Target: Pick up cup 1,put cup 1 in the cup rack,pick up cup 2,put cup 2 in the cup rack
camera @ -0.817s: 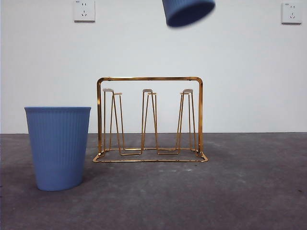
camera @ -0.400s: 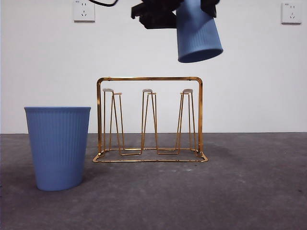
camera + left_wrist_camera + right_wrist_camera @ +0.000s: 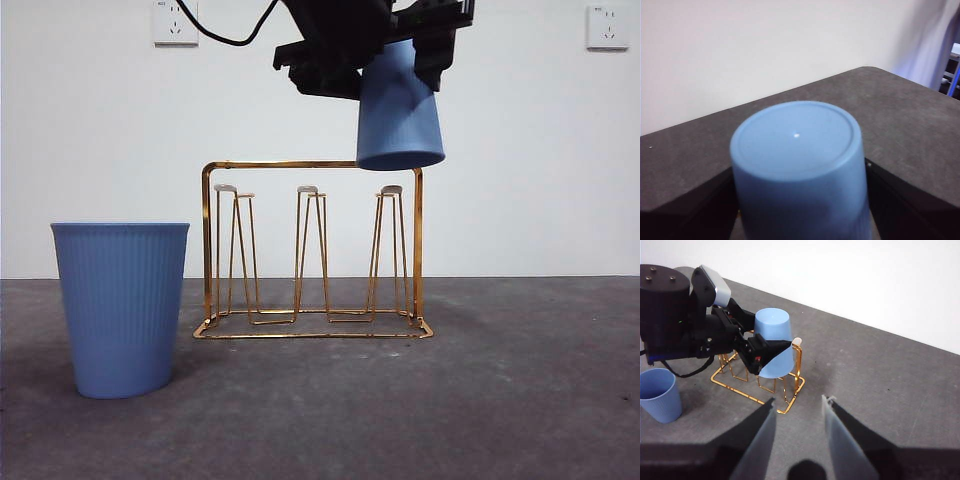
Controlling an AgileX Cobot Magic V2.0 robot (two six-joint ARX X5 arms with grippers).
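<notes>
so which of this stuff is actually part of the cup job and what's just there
Job:
- inverted blue cup, held by the left gripper above the cup rack
- second blue cup, upright on the table

Just there:
- wall sockets
- right gripper, open, waiting

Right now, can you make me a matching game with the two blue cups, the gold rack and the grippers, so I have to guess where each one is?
Things:
1. upside-down blue cup
2. upright blue cup
3. cup rack
4. right gripper

Places or states:
A. open, holding nothing
B. standing on the table beside the rack
C. held by the left gripper above the rack
D. on the table, no cup on its prongs

Pairs: 1-C, 2-B, 3-D, 4-A
</notes>
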